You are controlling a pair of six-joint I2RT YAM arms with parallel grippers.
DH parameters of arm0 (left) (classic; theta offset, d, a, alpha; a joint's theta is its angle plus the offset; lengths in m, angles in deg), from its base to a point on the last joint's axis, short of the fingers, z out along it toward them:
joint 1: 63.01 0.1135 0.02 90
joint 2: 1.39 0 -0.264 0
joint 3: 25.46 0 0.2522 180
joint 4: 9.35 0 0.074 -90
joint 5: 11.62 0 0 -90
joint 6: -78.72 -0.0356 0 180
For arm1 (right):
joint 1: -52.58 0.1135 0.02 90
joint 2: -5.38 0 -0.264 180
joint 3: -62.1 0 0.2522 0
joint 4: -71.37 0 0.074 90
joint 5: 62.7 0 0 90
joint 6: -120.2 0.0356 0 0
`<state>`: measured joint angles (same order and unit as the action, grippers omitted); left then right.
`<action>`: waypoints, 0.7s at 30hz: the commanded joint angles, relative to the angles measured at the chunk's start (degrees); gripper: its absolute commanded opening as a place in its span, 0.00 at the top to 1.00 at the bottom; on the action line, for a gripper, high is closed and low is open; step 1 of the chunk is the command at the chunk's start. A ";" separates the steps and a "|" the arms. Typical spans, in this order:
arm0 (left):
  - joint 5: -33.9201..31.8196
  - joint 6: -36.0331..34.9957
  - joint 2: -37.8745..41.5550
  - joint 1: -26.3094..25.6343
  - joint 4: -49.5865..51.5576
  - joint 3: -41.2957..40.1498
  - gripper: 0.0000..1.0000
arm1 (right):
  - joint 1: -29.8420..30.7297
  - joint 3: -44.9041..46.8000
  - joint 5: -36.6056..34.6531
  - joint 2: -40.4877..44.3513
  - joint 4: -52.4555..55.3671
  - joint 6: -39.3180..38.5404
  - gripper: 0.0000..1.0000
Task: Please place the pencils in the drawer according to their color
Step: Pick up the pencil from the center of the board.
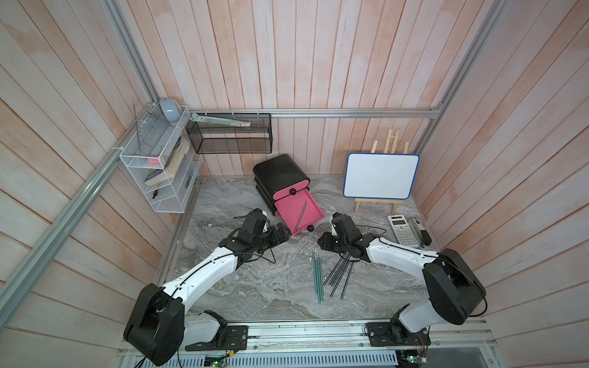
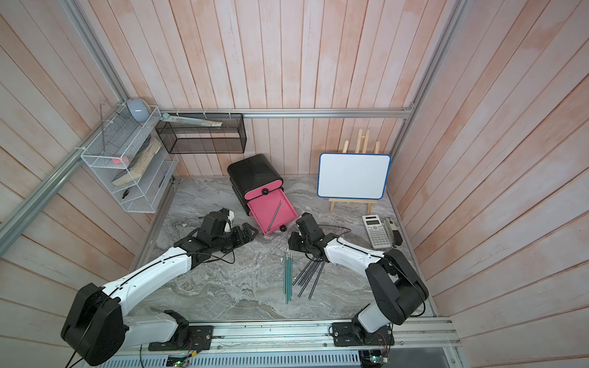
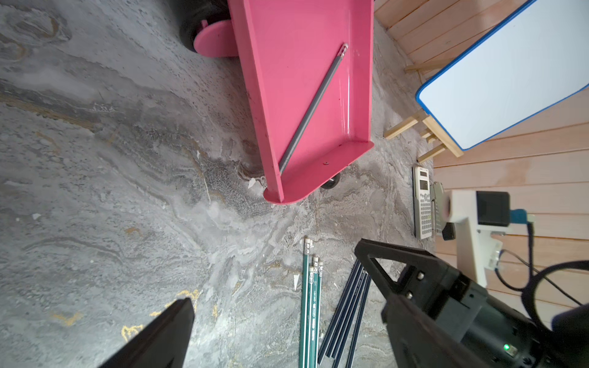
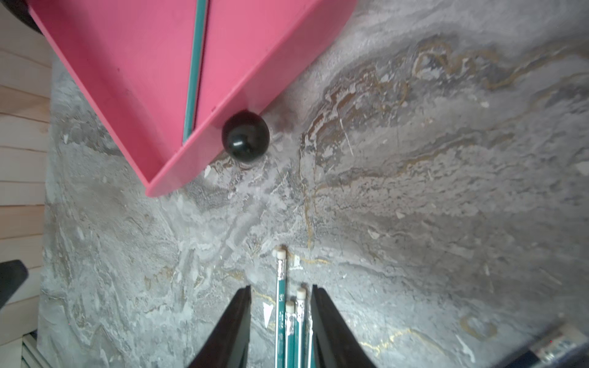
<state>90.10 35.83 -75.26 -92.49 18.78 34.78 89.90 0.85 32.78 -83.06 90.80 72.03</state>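
one pink drawer stands pulled out of the black cabinet. a lone pencil lies slantwise in it, looking grey in one wrist view and teal in the other. green pencils and black pencils lie on the table, the black ones' far ends hidden under the right arm. the right fingers stand partly apart in the air above the green eraser ends, not yet down around them. the left fingers gape wide and hold nothing.
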 commanded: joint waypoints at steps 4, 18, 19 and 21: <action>-0.04 -0.18 -0.19 -1.95 -0.47 -1.39 0.00 | 3.68 -4.25 -1.89 -4.79 8.73 -3.60 0.67; 0.29 0.25 -1.79 -2.79 -1.62 -1.27 0.01 | 4.43 -4.63 -5.13 -5.41 12.04 -4.10 0.72; 0.26 0.22 -1.81 -2.78 -1.64 -1.30 0.01 | 4.43 -4.60 -5.09 -5.53 12.04 -4.12 0.72; 0.31 0.23 -1.89 -2.78 -1.74 -1.39 0.01 | 4.43 -4.70 -5.28 -5.99 12.04 -4.12 0.72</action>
<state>90.13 35.94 -76.59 -94.96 18.48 34.17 94.16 -3.06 29.02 -88.18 101.03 68.83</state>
